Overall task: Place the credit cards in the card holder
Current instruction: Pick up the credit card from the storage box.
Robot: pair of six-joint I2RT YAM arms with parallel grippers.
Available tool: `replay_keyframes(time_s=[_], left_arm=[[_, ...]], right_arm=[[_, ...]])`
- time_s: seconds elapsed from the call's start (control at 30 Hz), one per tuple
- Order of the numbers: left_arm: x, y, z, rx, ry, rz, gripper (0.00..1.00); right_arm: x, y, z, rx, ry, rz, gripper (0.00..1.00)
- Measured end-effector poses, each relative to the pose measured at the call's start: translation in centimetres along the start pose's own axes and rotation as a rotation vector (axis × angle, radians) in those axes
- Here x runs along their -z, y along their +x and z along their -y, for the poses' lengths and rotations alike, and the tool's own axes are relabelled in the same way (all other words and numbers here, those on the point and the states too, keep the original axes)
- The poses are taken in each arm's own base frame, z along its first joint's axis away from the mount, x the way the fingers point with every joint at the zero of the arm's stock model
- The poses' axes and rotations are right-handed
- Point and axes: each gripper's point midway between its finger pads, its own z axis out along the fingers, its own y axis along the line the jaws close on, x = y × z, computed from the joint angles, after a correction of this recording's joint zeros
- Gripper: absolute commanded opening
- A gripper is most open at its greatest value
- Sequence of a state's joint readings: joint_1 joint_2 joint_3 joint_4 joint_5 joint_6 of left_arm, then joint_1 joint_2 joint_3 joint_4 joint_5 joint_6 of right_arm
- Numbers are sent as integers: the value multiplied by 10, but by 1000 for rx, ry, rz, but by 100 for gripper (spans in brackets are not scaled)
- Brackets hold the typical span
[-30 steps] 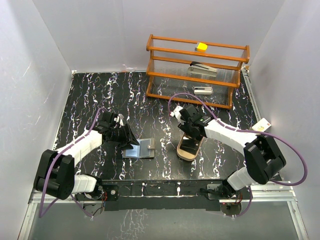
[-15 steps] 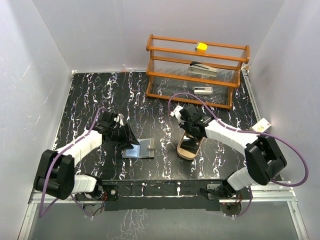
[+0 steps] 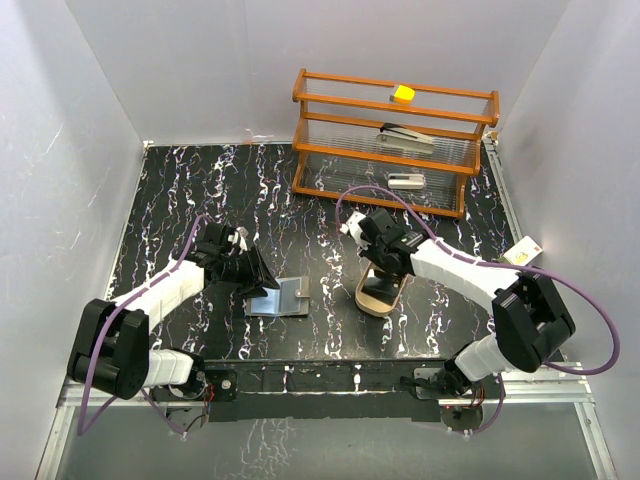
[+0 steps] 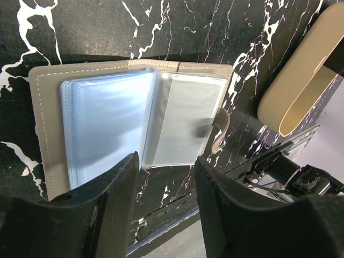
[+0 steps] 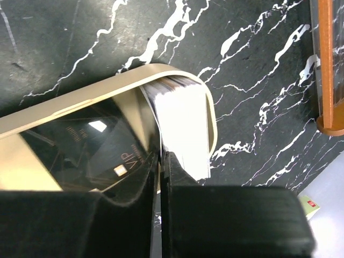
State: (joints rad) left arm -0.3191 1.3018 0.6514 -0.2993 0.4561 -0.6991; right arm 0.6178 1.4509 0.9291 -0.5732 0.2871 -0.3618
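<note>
Grey leather-like card holder (image 4: 134, 123) spread open and flat on the table (image 3: 200, 190), clear sleeves up, none visibly filled; left end effector (image 4: 164, 177) released, fingers straddling its near edge; credit cards (image 5: 183, 123) well apart to the right, a pale stack on edge in the tan wooden tray (image 5: 64, 105), dark card (image 5: 80, 156) lying beside it; right end effector (image 5: 161, 156) down among them, fingers almost together, cannot tell whether pinching a card; judged to be the first pick; next calls for lifting one card clear and sliding it edge-first into a sleeve; black white-veined marble top, wooden rack (image 3: 395, 140) at the back, plain white walls.
</note>
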Motion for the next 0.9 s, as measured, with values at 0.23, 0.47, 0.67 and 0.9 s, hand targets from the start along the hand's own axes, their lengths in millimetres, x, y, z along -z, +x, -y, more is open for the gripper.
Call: replay_keyframes(time_s=[0.23, 0.47, 0.67, 0.9], left_arm=[[0, 0, -1, 1, -3, -1, 43], [6, -1, -15, 5, -93, 19, 41], [14, -10, -25, 10, -167, 72, 39], [14, -16, -41, 32, -233, 108, 39]], right_arm=[[19, -15, -12, 11, -63, 23, 0], [52, -45, -27, -50, -155, 139, 0], [82, -85, -43, -231, -283, 292, 0], [108, -137, -67, -555, -482, 446, 0]])
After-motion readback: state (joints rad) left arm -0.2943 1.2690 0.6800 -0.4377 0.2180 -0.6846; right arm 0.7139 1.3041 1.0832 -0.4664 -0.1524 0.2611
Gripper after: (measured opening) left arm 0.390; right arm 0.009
